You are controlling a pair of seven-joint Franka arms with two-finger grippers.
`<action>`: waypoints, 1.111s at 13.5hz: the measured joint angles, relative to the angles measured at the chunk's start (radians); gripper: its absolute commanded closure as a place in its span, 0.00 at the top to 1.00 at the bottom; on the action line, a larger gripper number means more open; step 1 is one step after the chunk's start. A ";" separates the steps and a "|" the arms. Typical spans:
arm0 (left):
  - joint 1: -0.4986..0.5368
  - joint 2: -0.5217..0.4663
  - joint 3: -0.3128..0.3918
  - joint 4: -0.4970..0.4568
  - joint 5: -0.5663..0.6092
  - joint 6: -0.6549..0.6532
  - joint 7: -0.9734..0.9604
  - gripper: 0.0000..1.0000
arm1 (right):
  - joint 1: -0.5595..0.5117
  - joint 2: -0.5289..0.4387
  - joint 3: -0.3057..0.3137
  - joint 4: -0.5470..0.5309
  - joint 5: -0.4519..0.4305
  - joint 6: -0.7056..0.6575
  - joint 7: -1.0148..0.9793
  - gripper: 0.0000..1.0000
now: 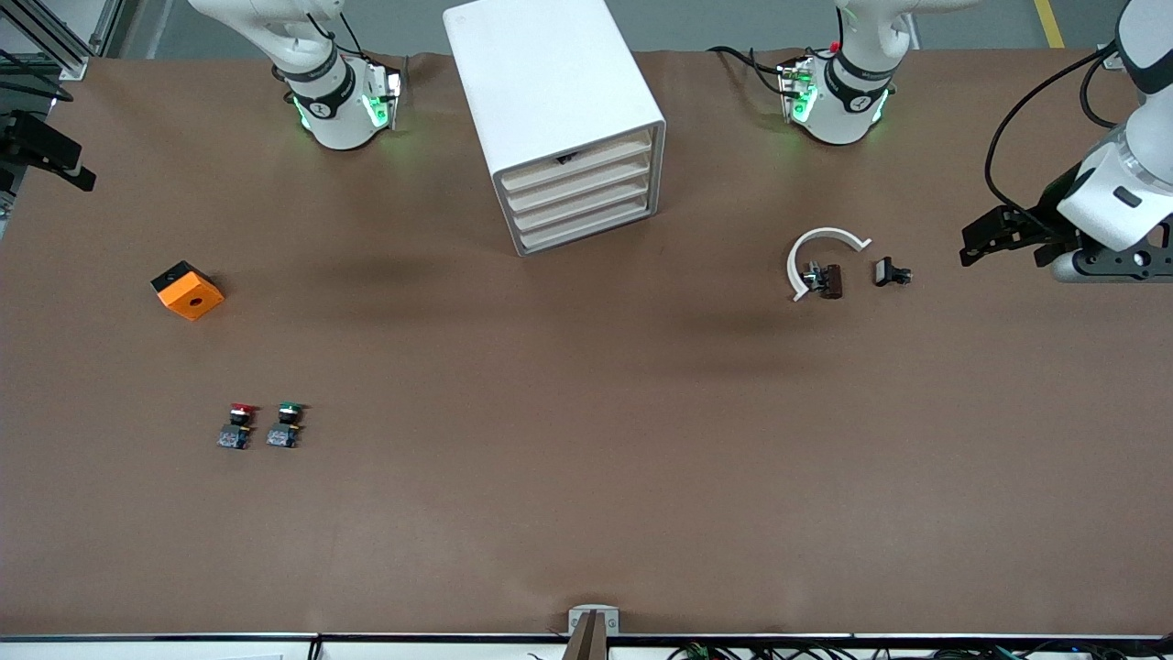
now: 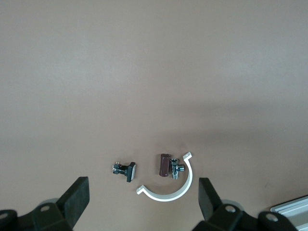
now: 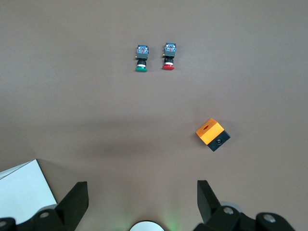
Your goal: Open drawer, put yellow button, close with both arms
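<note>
Finding 1, grippers: my left gripper (image 2: pixel 143 182) hangs wide open and empty over the left arm's end of the table, above a white arc (image 2: pixel 169 188), a brown part (image 2: pixel 164 165) and a black clip (image 2: pixel 126 170). My right gripper (image 3: pixel 142 185) is equally wide open and empty over the right arm's end, near an orange box (image 3: pixel 211 133). Both arms wait well apart from the cabinet (image 1: pixel 550 82).

Finding 2, task items: the drawer (image 1: pixel 605 154), topmost of 4, looks flush with the 3 below it. A small dark spot sits at its front edge; I cannot tell what it is. The yellow button shows in none of the 3 views. On the table lie only the red button (image 1: pixel 240 425) and the green button (image 1: pixel 289 424), side by side, nearer the front camera than the orange box.

Finding 3, judgement: the button is probably inside and the closing done or nearly so. To finish well, I would confirm the front sits even along its whole width. If it stands proud, both grippers should press the cream front together, 1 toward each end, so the tray does not skew.

Finding 4, writing: no brand, label or lettering can be read on any item.
</note>
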 measured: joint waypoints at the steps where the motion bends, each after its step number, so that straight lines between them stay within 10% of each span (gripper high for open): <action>1: 0.001 0.000 0.001 0.008 0.000 -0.001 0.000 1.00 | 0.000 0.000 0.000 0.000 0.000 0.000 0.000 1.00; 15: 0.009 -0.002 -0.006 0.105 0.000 -0.085 0.000 1.00 | 0.000 0.000 0.000 -0.001 0.000 -0.001 0.000 1.00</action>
